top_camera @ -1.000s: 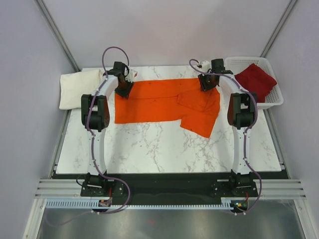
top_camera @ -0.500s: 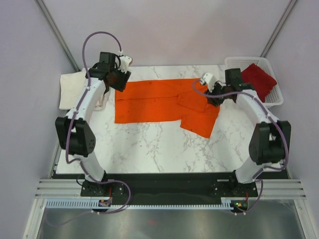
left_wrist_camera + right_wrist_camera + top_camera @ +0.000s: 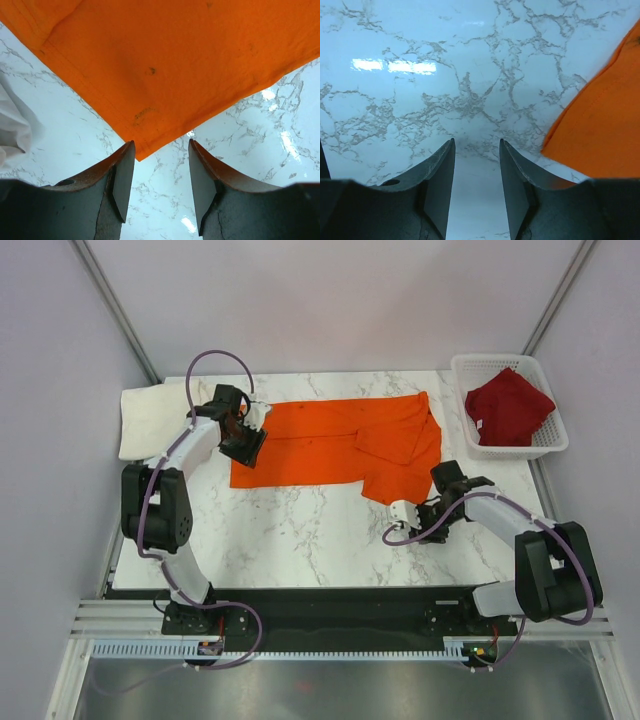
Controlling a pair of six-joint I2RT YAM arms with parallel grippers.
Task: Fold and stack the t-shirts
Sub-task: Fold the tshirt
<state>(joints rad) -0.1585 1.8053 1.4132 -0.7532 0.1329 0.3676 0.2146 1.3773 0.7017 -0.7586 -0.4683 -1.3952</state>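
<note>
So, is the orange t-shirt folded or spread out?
Mostly spread: the orange t-shirt lies flat across the table, with its back long side doubled over.

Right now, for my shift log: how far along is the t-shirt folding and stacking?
Done: perhaps the cream-white cloth shirt, compact at far left. In hand: the bright orange cloth shirt lies spread on the marble table; the open left gripper is at its corner, the open right gripper beside another, neither gripping. Left: the dark red cloth shirt sits in the white plastic lattice basket; nothing stacked.
</note>
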